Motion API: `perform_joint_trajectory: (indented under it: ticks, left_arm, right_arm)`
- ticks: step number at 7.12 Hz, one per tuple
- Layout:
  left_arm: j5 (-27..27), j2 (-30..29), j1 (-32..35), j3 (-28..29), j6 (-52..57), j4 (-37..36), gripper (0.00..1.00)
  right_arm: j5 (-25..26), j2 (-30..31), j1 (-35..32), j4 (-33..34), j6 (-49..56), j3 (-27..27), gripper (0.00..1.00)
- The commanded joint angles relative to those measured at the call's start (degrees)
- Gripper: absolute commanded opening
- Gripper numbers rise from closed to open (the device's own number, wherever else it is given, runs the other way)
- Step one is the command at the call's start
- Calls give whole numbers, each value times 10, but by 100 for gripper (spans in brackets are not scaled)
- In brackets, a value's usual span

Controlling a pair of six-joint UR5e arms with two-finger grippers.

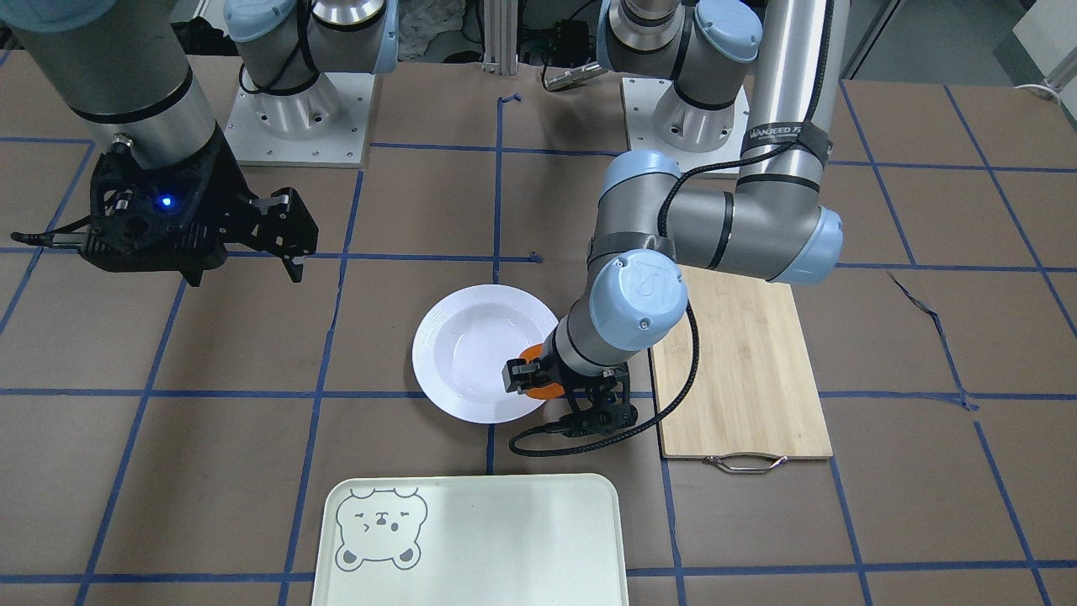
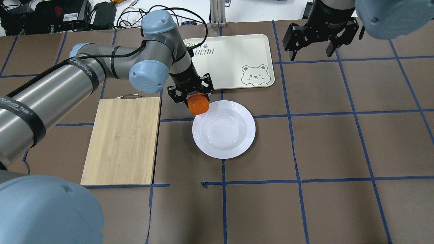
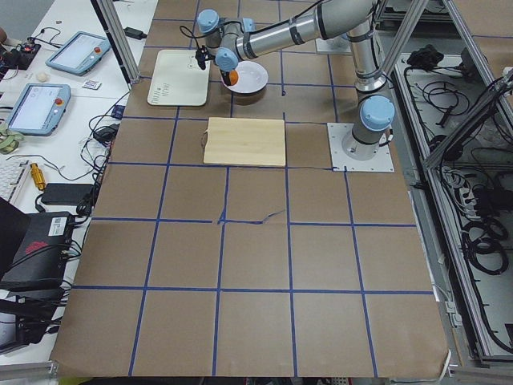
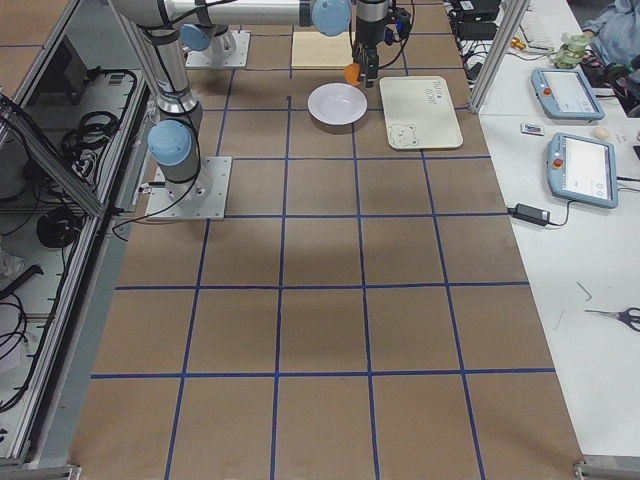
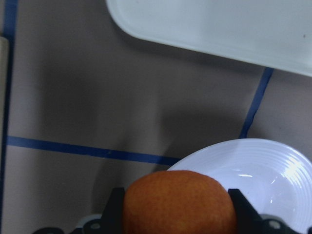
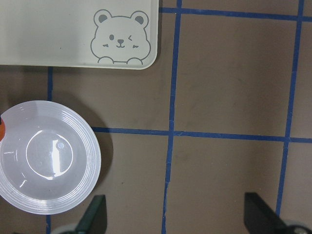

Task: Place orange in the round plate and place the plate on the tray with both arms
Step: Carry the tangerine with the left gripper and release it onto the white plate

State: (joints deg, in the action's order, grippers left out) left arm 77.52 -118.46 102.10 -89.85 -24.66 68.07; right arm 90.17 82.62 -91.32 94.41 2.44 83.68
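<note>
My left gripper [image 2: 198, 101] is shut on the orange [image 2: 198, 104], holding it in the air over the rim of the round plate [image 2: 223, 129] on the side nearest the cutting board. The left wrist view shows the orange [image 5: 179, 202] between both fingers with the plate's rim [image 5: 253, 163] just beyond it. The white plate [image 1: 484, 352] lies on the table with nothing in it. The pale tray [image 2: 234, 61] with the bear face lies beyond the plate. High above the table, my right gripper [image 2: 313, 49] hangs open far from the plate, holding nothing.
A bamboo cutting board [image 2: 123, 139] with a metal handle lies beside the plate under my left arm. Brown paper with blue tape lines [image 2: 295, 149] covers the table. Cables and electronics sit along the far table edge [image 2: 67, 15].
</note>
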Motion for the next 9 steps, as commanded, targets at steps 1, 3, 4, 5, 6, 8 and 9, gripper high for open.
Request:
perform_joint_trajectory:
  ticks: [1, 3, 4, 5, 6, 8, 9]
  left_arm:
    - [-29, -4, 29, -7, -24, -6, 0]
    - [-27, -5, 49, -29, -62, -7, 63]
    - [-25, -2, 50, -30, -70, -30, 100]
    - [-25, 11, 49, -26, -69, -34, 100]
    - [-22, 18, 46, -24, -65, -33, 100]
    - [11, 38, 36, -18, -61, -27, 100]
    - [38, 57, 7, -3, -48, -14, 100]
  right_arm:
    - [0, 0, 0, 0, 0, 1, 100]
    - [0, 0, 0, 0, 0, 1, 100]
    - [0, 0, 0, 0, 0, 1, 100]
    - [0, 0, 0, 0, -1, 1, 100]
    - [-1, 0, 1, -1, -2, 1, 100]
    - [-1, 0, 0, -1, -2, 1, 100]
    - [-3, -1, 1, 1, -1, 1, 100]
